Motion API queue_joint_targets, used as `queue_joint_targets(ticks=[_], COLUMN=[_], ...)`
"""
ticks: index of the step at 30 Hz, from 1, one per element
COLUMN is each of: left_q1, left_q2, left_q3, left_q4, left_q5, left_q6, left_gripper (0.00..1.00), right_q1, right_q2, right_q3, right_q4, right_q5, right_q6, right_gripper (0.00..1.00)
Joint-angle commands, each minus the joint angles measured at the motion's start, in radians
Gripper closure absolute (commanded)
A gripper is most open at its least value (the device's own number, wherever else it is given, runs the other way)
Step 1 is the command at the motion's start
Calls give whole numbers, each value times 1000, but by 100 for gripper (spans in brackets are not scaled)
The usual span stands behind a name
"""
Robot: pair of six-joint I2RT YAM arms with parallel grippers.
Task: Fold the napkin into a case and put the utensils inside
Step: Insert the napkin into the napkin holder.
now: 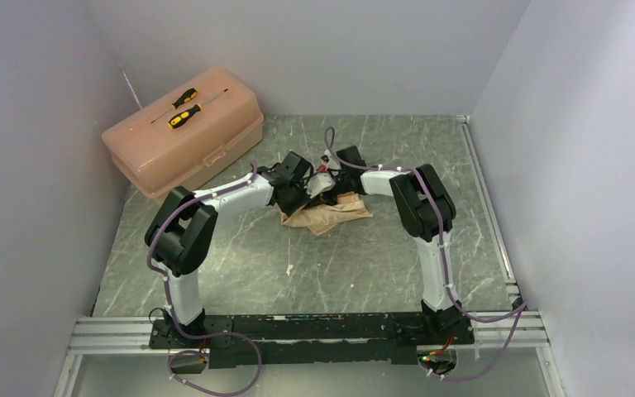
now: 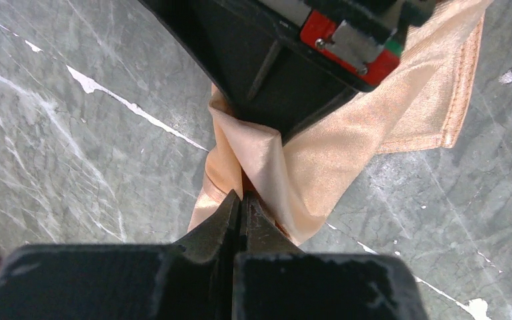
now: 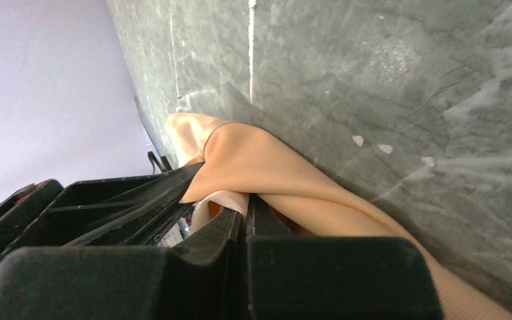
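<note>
Now we pinch napkin (image 1: 335, 213) at middle of desk (image 1: 240, 265), nearer far edge: left tool (image 2: 241, 202) clamped on bunched fold, right tool (image 3: 247, 212) likewise. Best: draw apart evenly, lay crease flat; satin slips.

no readable text, labels, brands, numbers or signs in any view

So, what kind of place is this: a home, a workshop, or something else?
Most likely a robot test cell in a lab, not a home. Plain pale walls box in a marble-patterned table, and the left arm and right arm are bolted to a metal rail at its near edge.
</note>
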Motion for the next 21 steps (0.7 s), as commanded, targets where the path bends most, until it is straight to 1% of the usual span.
queue_joint_targets(ticks=[1,6,9,12,16,18,21], left_q1=[-2,-4,-2,-1,3,4,3], left_q2=[-48,-52,-55,-53,-42,-41,-48], left_q3=[-6,-15,7,62,107,100,70], left_q4=[32,37,36,0,-38,-45,-54], left_q5=[4,4,4,9,55,77,109], left_q6=[23,26,8,-12,-33,-28,-8], left_gripper=[97,97,97,97,97,97,94], right_q1=[11,15,27,31,24,22,17], right_q2=[27,32,51,75,97,103,112], right_q3=[1,-24,-8,3,0,9,24], right_q4=[73,86,20,-43,-52,-55,-51], right_q5=[-14,-9,37,93,120,123,123], right_q6=[35,37,-7,-39,-34,-29,-20], right_gripper=[97,97,100,100,100,100,100])
